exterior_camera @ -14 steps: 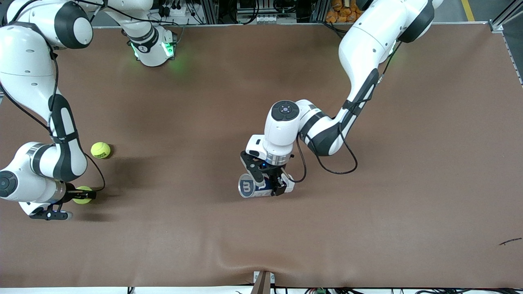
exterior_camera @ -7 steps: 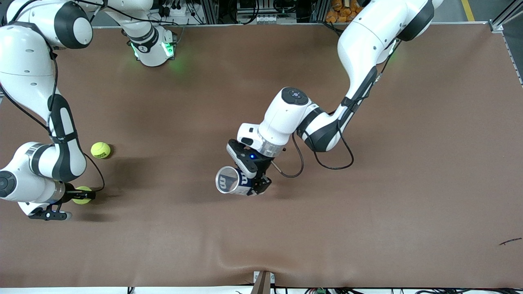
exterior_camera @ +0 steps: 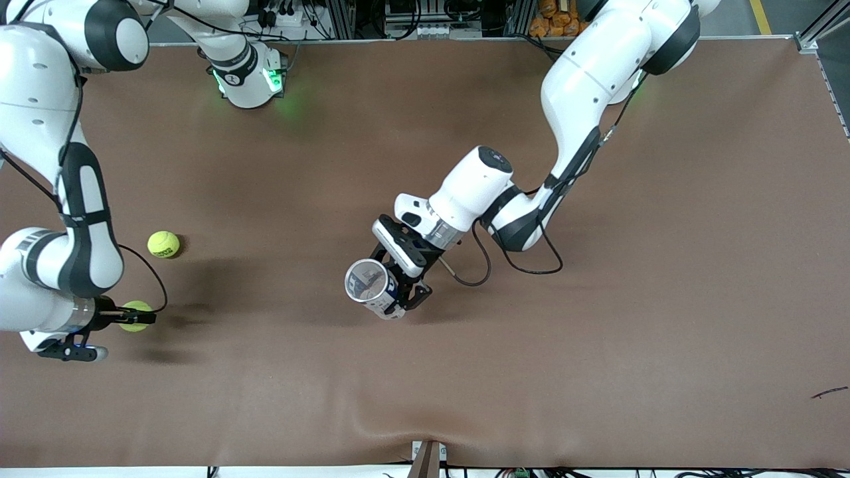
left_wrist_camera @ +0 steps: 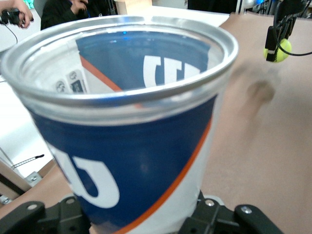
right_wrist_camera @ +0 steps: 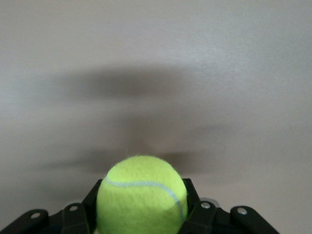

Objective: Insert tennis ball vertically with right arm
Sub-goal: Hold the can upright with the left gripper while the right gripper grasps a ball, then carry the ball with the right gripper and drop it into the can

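Note:
My right gripper (exterior_camera: 133, 317) is shut on a yellow-green tennis ball (exterior_camera: 136, 315), held just above the brown table at the right arm's end; the ball fills the space between the jaws in the right wrist view (right_wrist_camera: 141, 195). My left gripper (exterior_camera: 398, 292) is shut on a blue and white ball can (exterior_camera: 369, 284) with a silver rim, lifted over the table's middle and tilted, open mouth toward the front camera and the right arm's end. In the left wrist view the can (left_wrist_camera: 131, 126) looks empty, and the held ball (left_wrist_camera: 278, 49) shows far off.
A second tennis ball (exterior_camera: 163, 243) lies on the table (exterior_camera: 597, 299), farther from the front camera than the held one, beside the right arm's forearm. A small dark scrap (exterior_camera: 829, 392) lies at the table's right edge in the front view.
My left gripper has lifted the can off the table, carried it toward the right arm's end and turned its open mouth upward. The right gripper has just closed on the ball and lifted it slightly.

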`<state>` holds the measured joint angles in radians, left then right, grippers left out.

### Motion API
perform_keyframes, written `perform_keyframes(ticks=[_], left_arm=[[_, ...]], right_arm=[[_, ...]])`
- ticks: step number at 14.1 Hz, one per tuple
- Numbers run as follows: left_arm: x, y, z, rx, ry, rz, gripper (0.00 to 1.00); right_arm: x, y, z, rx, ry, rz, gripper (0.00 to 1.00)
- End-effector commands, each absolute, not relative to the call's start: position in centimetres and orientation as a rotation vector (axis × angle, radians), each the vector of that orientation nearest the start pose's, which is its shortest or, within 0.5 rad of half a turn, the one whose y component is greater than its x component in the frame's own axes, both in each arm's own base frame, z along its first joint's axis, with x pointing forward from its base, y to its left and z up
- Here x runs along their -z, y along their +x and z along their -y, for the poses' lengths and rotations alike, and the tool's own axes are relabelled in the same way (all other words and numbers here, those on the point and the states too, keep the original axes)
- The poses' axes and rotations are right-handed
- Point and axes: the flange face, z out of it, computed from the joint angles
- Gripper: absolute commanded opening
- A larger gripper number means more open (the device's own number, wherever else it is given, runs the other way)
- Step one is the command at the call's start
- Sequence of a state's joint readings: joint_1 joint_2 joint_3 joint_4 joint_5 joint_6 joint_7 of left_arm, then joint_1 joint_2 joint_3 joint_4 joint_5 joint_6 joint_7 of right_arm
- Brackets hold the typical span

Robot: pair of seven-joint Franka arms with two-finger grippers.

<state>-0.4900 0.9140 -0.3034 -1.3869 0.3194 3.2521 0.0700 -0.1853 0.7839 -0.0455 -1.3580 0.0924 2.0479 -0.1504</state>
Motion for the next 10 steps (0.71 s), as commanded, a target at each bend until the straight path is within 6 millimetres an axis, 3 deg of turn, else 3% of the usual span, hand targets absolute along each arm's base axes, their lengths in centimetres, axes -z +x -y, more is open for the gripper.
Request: perform_keyframes(ticks=[1,3,7,10], left_arm=[[-27.2,57.5,51.4,1.717,-2.848,-1.359,0.71],[-25.6,57.4,51.3,1.701,-2.873,-1.346,0.71],[-22.8,57.1,50.9,1.695,-2.948,-1.274,0.71],[-18.9,56.5,50.2,1.695,-2.975,-1.251,0.72]], right_arm=[[-30.0,70.8,13.0,-0.120,-2.996,-0.249,0.54],[-33.4,70.5,10.1,-0.156,-2.948,-0.353,0.54],[-39.6,70.1,1.7,-0.168,-2.929,-0.540,0.55],[-41.3,70.4,-5.3,-0.148,-2.911,-0.671,0.55]])
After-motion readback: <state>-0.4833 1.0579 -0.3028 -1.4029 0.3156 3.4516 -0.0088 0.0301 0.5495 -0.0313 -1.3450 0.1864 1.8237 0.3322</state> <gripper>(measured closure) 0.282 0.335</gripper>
